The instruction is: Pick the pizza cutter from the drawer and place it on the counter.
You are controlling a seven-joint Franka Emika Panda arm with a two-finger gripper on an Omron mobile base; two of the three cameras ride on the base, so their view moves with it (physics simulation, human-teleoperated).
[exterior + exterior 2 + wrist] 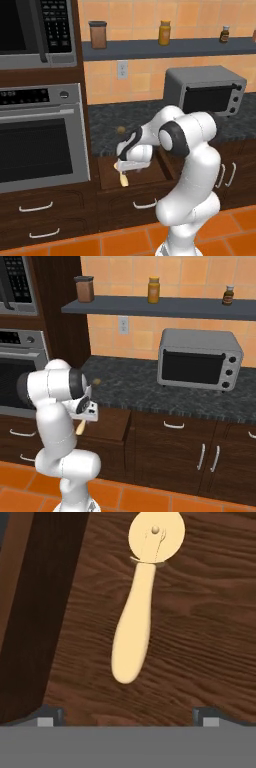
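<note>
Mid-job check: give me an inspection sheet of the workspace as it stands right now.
Surface: counter, dark speckled stone.
Job's things: pizza cutter lies flat on the wooden bottom of the open drawer, not gripped.
Clutter: small brown lump on the counter.
End effector: end effector hovers over the drawer, fingertips spread wide, handle end nearest them.
Cables: nothing seen.
Surroundings: toaster oven on the counter; wall oven; microwave; three jars on the shelf; wall outlet.

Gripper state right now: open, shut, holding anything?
Gripper: open, holding nothing; fingertips spread wide above the pizza cutter lying on the drawer bottom.
</note>
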